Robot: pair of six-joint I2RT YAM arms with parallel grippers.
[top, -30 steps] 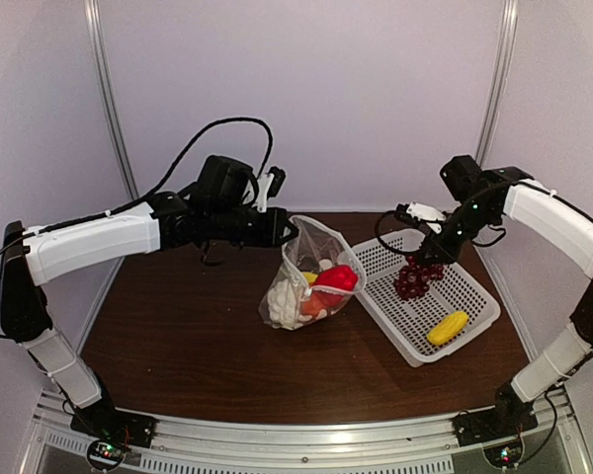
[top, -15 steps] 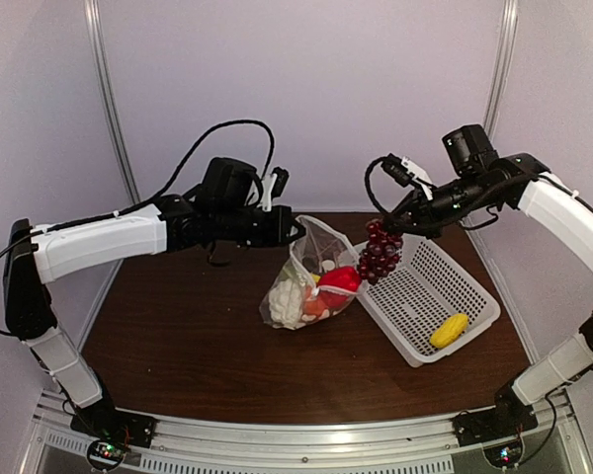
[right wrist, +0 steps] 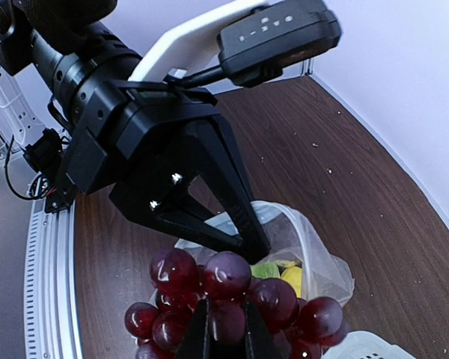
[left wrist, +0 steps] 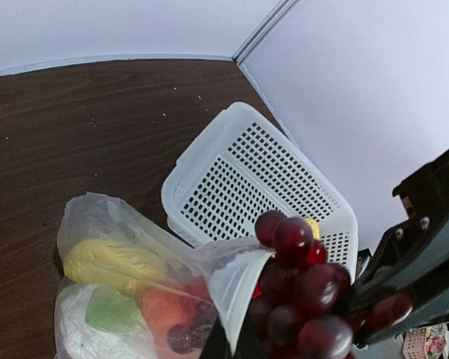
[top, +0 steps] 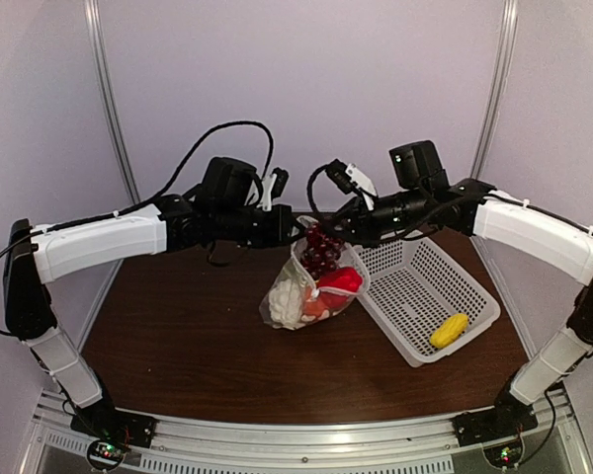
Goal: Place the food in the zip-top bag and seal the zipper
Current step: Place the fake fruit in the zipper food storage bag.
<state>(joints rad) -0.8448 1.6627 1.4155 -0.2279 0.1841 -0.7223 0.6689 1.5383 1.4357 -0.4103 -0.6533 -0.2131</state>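
The clear zip-top bag (top: 298, 294) stands on the table with its mouth open. It holds white cauliflower (top: 284, 296), a red pepper (top: 339, 279), an orange pumpkin (top: 314, 308) and a yellow piece (left wrist: 111, 262). My left gripper (top: 295, 234) is shut on the bag's mouth edge, the pale zipper strip (left wrist: 235, 293), and holds it up. My right gripper (top: 342, 231) is shut on the dark red grape bunch (top: 321, 250), which hangs right at the bag's mouth beside the left fingers. The wrist views show the bunch from the left (left wrist: 308, 283) and the right (right wrist: 226, 283). The bag (right wrist: 318, 258) lies below it.
A white mesh basket (top: 474, 288) stands right of the bag with one yellow piece (top: 448, 329) in it; it also shows in the left wrist view (left wrist: 232, 172). The two arms meet closely over the bag. White walls stand at the back and sides.
My right gripper has lifted the grape bunch out of the basket and carried it left to the bag's mouth. The left gripper has kept its hold on the bag's edge.
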